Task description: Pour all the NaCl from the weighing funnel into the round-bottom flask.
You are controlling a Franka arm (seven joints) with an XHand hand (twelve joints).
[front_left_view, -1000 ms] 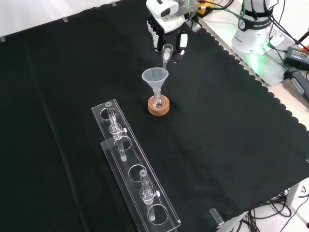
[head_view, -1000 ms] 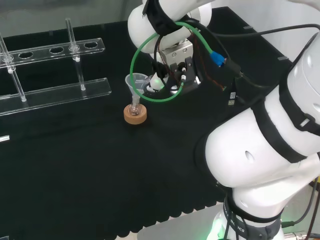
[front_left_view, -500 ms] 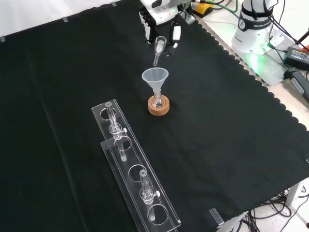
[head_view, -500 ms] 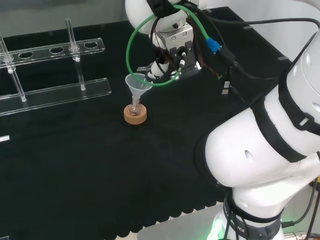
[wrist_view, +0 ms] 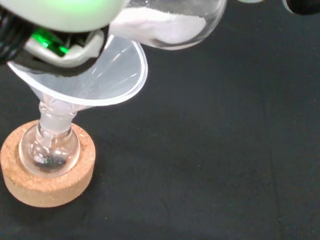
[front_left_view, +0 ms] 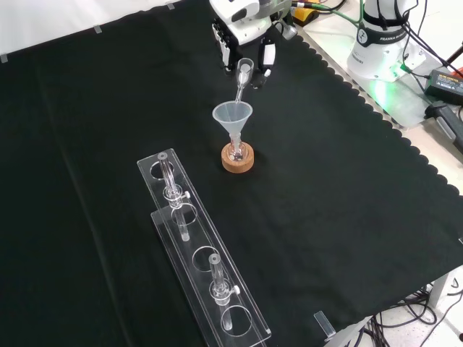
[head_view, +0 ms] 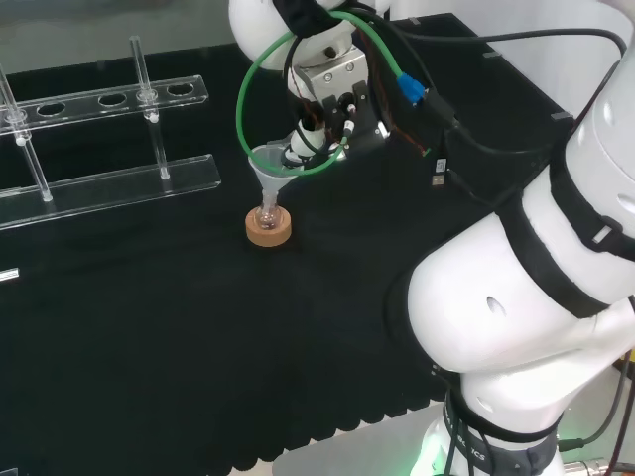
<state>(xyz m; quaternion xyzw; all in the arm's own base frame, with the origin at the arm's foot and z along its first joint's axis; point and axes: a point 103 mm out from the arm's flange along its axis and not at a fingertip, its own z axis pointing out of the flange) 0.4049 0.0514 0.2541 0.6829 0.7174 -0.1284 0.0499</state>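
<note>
The hand [front_left_view: 244,40] is shut on the clear glass weighing funnel [front_left_view: 244,73], which tilts stem-down with its tip just over the mouth of a clear plastic funnel [front_left_view: 232,113]. That funnel sits in the neck of the small round-bottom flask [front_left_view: 235,151] on a cork ring [front_left_view: 238,162]. In the wrist view, white powder lies in the weighing funnel's bowl [wrist_view: 165,25], above the plastic funnel [wrist_view: 87,80], the flask [wrist_view: 49,150] and the cork ring [wrist_view: 45,186]. In the head view the hand [head_view: 316,127] hangs just right of the plastic funnel [head_view: 268,165], flask [head_view: 267,212] and cork ring [head_view: 268,231].
A clear plastic rack [front_left_view: 197,254] with upright glass tubes lies in front of the flask in the front view; the rack [head_view: 99,149] stands at the left in the head view. The cloth's scalloped edge [front_left_view: 376,123] and cables run at the front view's right.
The hand lifted the weighing funnel up and away from the plastic funnel's rim, then moved it a little sideways. Its stem tip now stands over the funnel's mouth.
</note>
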